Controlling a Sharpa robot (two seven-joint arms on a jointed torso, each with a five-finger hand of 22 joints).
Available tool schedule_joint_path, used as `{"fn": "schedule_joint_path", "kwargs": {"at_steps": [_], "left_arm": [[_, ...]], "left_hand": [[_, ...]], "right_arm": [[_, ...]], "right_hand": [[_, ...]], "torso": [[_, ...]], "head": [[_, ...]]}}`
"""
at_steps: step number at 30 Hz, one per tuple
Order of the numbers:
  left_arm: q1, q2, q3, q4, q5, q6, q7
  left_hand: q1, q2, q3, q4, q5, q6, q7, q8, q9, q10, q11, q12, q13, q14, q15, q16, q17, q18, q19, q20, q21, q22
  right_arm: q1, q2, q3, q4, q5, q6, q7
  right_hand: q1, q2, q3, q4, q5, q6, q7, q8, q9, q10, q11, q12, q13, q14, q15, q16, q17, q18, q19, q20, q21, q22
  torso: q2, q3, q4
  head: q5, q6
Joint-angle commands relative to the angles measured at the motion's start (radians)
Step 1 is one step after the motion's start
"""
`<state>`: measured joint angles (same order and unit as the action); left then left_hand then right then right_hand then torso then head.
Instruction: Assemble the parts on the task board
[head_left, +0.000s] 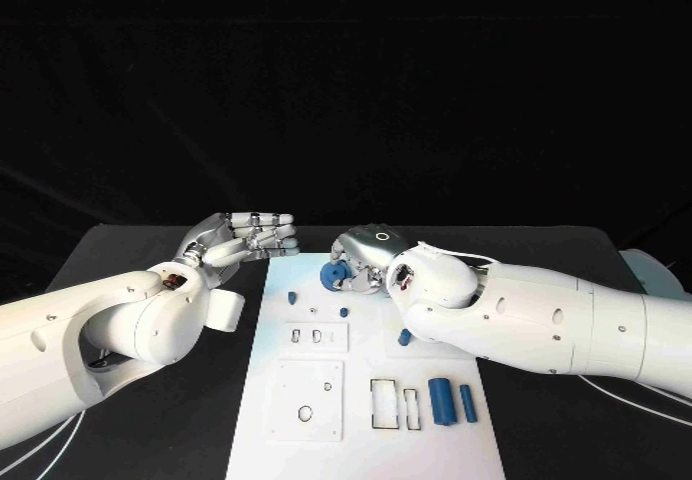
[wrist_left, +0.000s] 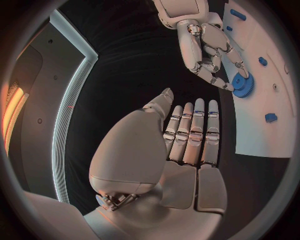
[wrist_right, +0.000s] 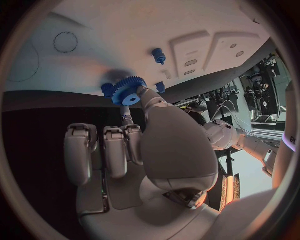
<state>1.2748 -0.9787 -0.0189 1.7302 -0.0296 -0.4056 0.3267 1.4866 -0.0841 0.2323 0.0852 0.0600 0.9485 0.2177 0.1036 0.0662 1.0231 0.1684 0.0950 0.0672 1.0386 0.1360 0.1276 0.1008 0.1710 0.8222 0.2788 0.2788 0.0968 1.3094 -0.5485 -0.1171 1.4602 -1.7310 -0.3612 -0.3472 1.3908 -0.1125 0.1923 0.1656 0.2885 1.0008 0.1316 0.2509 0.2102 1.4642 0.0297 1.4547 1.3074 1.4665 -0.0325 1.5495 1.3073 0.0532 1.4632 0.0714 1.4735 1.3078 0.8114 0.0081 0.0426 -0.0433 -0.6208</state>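
The white task board (head_left: 361, 440) lies in the middle of the table. My right hand (head_left: 372, 260) is over its far end and pinches a blue gear (head_left: 335, 273) between the thumb and a finger. The gear (wrist_right: 129, 91) sits just above the board (wrist_right: 156, 30), with a blue piece (wrist_right: 107, 89) close behind it. The left wrist view shows the right hand (wrist_left: 206, 45) with its fingertips on the gear (wrist_left: 240, 85). My left hand (head_left: 238, 240) hovers at the board's far left corner, fingers straight and close together, holding nothing.
Two blue cylinders (head_left: 440, 400) (head_left: 466, 402) lie at the board's near right beside rectangular slots (head_left: 384, 403). Small blue pieces (head_left: 290, 296) (head_left: 343, 311) stand on the board near the gear. A raised white plate (head_left: 306, 400) takes up the near left.
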Motion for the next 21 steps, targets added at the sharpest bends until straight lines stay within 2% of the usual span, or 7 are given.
{"fn": "schedule_joint_path", "kwargs": {"at_steps": [1, 9, 15, 19, 21], "left_arm": [[0.001, 0.003, 0.001, 0.001, 0.002, 0.019, 0.003], [0.001, 0.003, 0.001, 0.001, 0.002, 0.019, 0.003], [0.001, 0.003, 0.001, 0.001, 0.002, 0.018, 0.003], [0.001, 0.003, 0.001, 0.001, 0.002, 0.017, 0.003], [0.001, 0.003, 0.001, 0.001, 0.002, 0.017, 0.002]], "left_hand": [[0.0, 0.004, 0.007, -0.001, 0.001, 0.001, 0.005, -0.003, -0.001, -0.001, 0.007, -0.007, 0.0, -0.002, 0.003, -0.002, 0.001, 0.013, -0.004, 0.001, -0.004, -0.001], [0.0, 0.004, 0.007, -0.001, 0.001, 0.001, 0.005, -0.003, -0.001, -0.001, 0.007, -0.007, 0.0, -0.002, 0.003, -0.002, 0.001, 0.013, -0.004, 0.001, -0.004, -0.001], [0.0, 0.004, 0.007, -0.001, 0.001, 0.001, 0.005, -0.003, -0.001, -0.001, 0.007, -0.007, 0.0, -0.002, 0.003, -0.002, 0.001, 0.013, -0.004, 0.001, -0.004, -0.001], [0.0, 0.004, 0.007, -0.002, 0.0, 0.001, 0.005, -0.004, -0.001, -0.001, 0.007, -0.008, 0.0, -0.002, 0.003, -0.003, 0.001, 0.013, -0.004, 0.001, -0.004, -0.001], [0.001, 0.004, 0.008, -0.003, 0.0, 0.001, 0.005, -0.005, -0.001, -0.001, 0.008, -0.008, 0.0, -0.001, 0.003, -0.004, 0.001, 0.013, -0.004, 0.001, -0.004, -0.002]], "right_arm": [[-0.003, 0.003, -0.001, -0.004, 0.0, 0.025, 0.012], [-0.009, 0.009, -0.003, -0.012, 0.003, 0.04, 0.014], [-0.012, 0.012, -0.004, -0.024, 0.003, 0.043, 0.013], [-0.012, 0.014, -0.004, -0.033, 0.008, 0.038, 0.019], [-0.013, 0.016, -0.004, -0.037, 0.011, 0.032, 0.021]], "right_hand": [[-0.007, 0.007, 0.006, 0.0, 0.004, 0.035, -0.027, 0.0, 0.002, 0.012, -0.005, -0.001, 0.133, 0.095, -0.008, 0.005, 0.222, -0.019, 0.015, -0.001, 0.0, 0.14], [-0.01, 0.005, 0.007, 0.001, 0.003, 0.035, -0.026, -0.001, 0.001, 0.011, -0.004, -0.002, 0.132, 0.095, -0.007, 0.004, 0.221, -0.019, 0.015, -0.001, -0.001, 0.139], [-0.022, 0.0, 0.01, 0.005, -0.005, 0.027, -0.022, -0.013, -0.003, 0.002, 0.0, -0.013, 0.121, 0.094, -0.005, 0.003, 0.219, -0.017, 0.011, 0.001, -0.006, 0.135], [-0.052, -0.021, 0.004, 0.021, -0.005, -0.036, 0.003, -0.064, -0.025, -0.034, 0.02, -0.056, 0.077, 0.09, 0.01, -0.003, 0.203, -0.012, -0.006, 0.01, -0.024, 0.115], [-0.069, -0.029, -0.003, 0.031, -0.002, -0.06, 0.012, -0.091, -0.036, -0.046, 0.03, -0.069, 0.064, 0.09, 0.02, -0.004, 0.202, -0.011, -0.009, 0.02, -0.028, 0.112]], "torso": [[-0.001, 0.0004, -0.0007], [-0.001, -0.0001, -0.0001], [-0.001, -0.0001, -0.0003], [-0.001, -0.0007, -0.0013], [-0.001, 0.0, 0.0003]], "head": [[0.001, -0.002], [0.002, -0.006], [0.003, -0.008], [0.003, -0.008], [0.003, -0.008]]}}
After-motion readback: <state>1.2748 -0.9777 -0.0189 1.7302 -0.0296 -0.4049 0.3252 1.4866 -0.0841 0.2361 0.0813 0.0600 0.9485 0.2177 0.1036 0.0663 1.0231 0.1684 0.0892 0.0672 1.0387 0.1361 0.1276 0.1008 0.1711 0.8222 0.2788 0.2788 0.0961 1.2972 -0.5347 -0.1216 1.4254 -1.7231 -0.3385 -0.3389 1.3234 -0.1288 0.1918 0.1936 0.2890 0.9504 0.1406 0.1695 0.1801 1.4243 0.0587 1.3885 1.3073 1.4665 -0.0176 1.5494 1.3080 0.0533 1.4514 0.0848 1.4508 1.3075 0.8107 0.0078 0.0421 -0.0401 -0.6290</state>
